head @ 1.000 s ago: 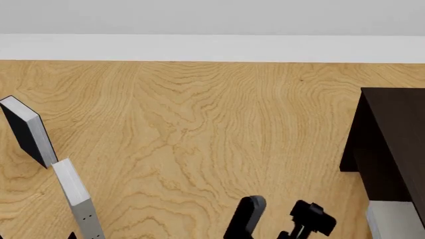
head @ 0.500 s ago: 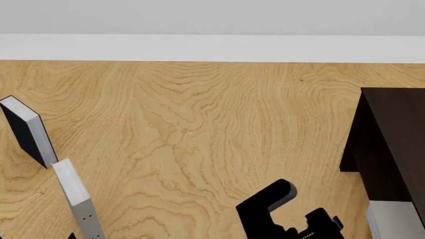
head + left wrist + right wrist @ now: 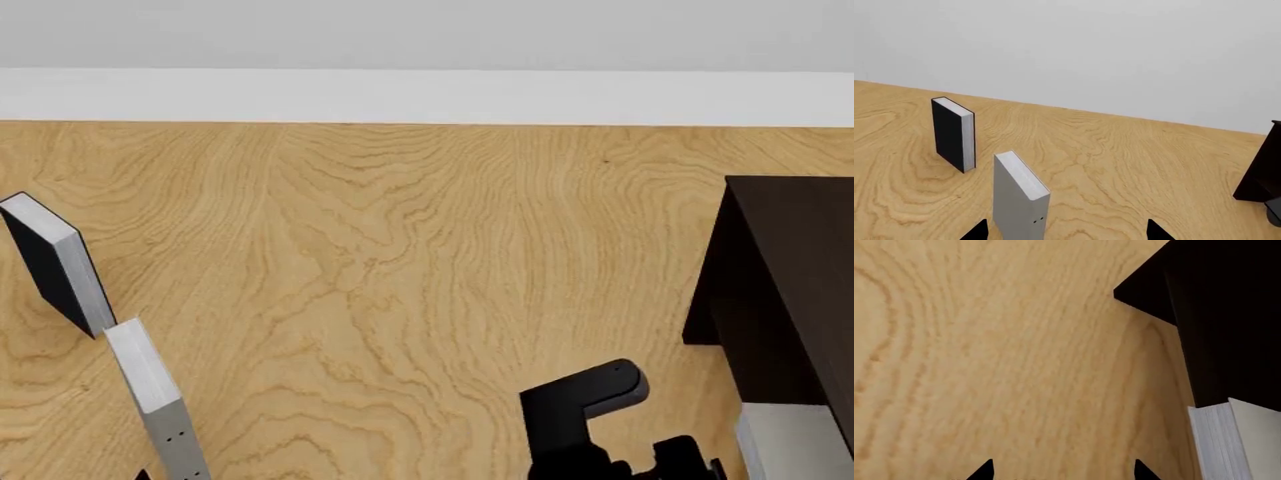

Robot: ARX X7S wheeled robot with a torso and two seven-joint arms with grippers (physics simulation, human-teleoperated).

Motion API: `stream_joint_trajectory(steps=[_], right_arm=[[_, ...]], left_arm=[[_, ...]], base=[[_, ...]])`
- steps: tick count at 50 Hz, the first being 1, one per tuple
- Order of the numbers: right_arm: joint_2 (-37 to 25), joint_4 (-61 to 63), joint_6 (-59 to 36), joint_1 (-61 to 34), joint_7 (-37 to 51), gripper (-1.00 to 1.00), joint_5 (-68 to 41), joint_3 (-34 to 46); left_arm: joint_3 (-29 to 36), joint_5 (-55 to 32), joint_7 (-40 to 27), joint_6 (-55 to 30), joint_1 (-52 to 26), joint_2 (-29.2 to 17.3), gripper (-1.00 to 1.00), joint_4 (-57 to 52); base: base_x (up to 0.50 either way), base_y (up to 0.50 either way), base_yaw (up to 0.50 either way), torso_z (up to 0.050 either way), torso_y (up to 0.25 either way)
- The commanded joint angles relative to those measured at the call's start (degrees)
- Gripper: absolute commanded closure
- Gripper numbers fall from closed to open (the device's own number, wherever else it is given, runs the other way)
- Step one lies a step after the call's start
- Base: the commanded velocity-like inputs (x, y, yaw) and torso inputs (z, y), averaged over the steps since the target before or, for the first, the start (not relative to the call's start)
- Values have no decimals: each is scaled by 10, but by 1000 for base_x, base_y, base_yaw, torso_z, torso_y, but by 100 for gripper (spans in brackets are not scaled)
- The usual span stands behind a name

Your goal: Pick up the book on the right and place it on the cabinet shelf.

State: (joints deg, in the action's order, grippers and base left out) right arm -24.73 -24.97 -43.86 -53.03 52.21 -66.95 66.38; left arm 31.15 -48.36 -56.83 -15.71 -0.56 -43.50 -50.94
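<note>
The book (image 3: 1215, 442), pale grey with white page edges, shows at the corner of the right wrist view, tight against the dark cabinet (image 3: 1227, 315). The head view has the book (image 3: 794, 445) at the bottom right under the cabinet (image 3: 787, 270). The cabinet shelf itself is hidden in the dark interior. My right gripper (image 3: 1062, 473) is open and empty over bare wood, to the left of the book and apart from it. My left gripper (image 3: 1066, 234) is open, with the slim grey book (image 3: 1019, 197) standing just ahead between its fingertips, untouched.
A black-covered book (image 3: 56, 262) stands upright at the far left, the slim grey book (image 3: 154, 395) just in front of it. My right arm (image 3: 583, 400) rises from the bottom edge. The wooden tabletop (image 3: 400, 250) ends at a white wall behind.
My right arm has swung rightward toward the cabinet over the last second. The books and the left arm have not moved.
</note>
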Motion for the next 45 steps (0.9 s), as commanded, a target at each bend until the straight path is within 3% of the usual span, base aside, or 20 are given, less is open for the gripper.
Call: stream_joint_trajectory(steps=[1, 24, 45], right_arm=[[1, -15, 1, 3, 14, -100, -5, -15], [-3, -51, -5, -10, 19, -100, 18, -3], [17, -138, 15, -25, -34, -100, 36, 0]], left_arm=[[-8, 2, 7, -3, 5, 6, -100, 1], [-5, 0, 10, 1, 2, 8, -100, 8], [-5, -4, 2, -3, -1, 3, -100, 4]], base=[[0, 0, 0, 0, 0], [0, 0, 0, 0, 0], [0, 0, 0, 0, 0]])
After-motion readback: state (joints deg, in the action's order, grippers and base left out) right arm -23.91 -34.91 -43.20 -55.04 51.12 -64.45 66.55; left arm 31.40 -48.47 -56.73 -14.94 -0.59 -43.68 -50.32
